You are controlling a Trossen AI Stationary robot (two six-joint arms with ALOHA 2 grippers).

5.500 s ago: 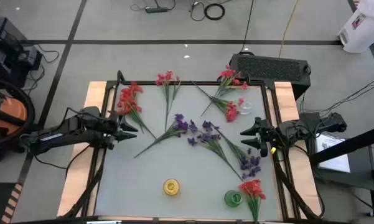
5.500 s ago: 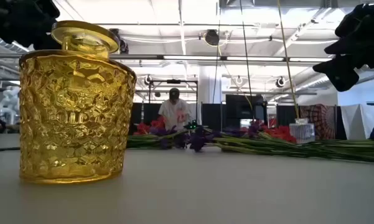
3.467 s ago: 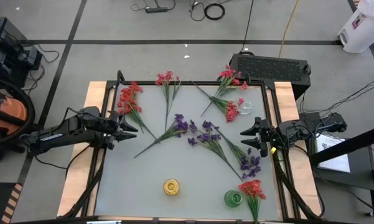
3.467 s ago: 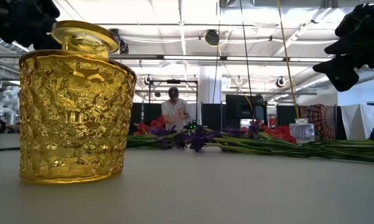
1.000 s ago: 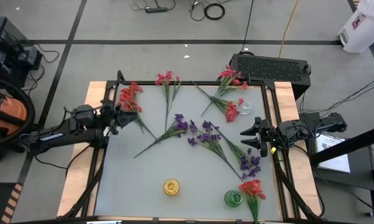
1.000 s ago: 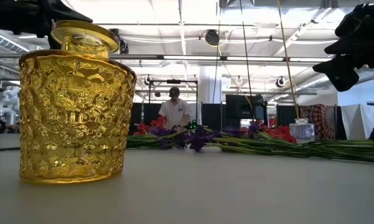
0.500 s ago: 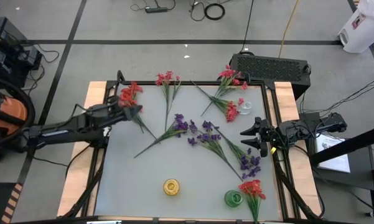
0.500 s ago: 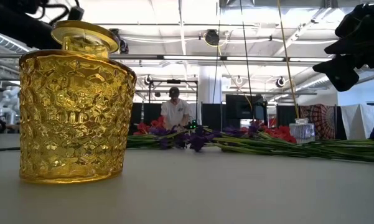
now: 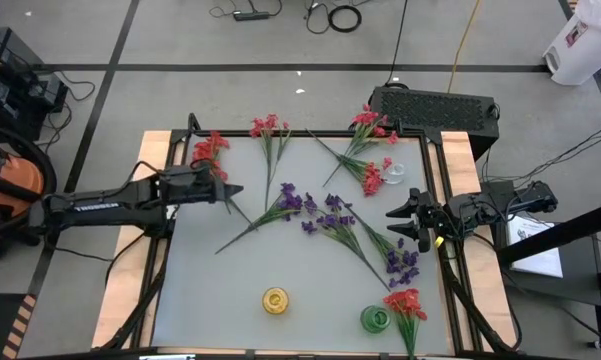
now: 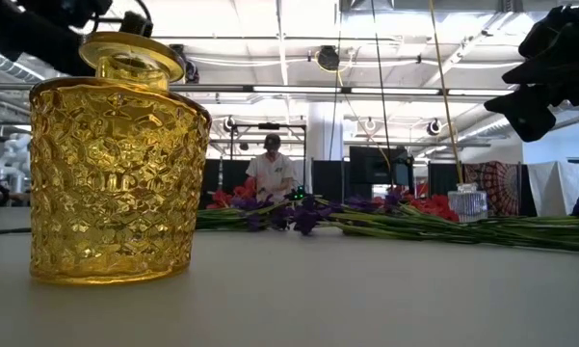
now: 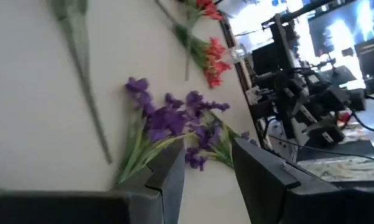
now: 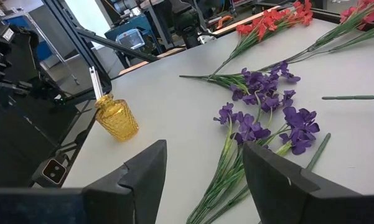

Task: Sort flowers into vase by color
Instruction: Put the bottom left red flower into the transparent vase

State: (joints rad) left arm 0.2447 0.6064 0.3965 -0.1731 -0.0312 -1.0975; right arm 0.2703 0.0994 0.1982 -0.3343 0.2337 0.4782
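Since a second ago the left pincer (image 9: 232, 189) has swung out from the table's edge over the table (image 9: 280, 265), and now hangs with parted jaws gripping nothing, just beside the stem of the red sprig (image 9: 209, 150) and short of the purple sprigs (image 9: 325, 212); the right pincer (image 9: 393, 222) waits unmoved past the purple sprigs, jaws also apart and empty. Judging from this, sorting has not yet begun: the green vase (image 9: 374, 319) holds no flower, the yellow vase (image 9: 275, 300) beside it stands empty, and all flowers lie loose
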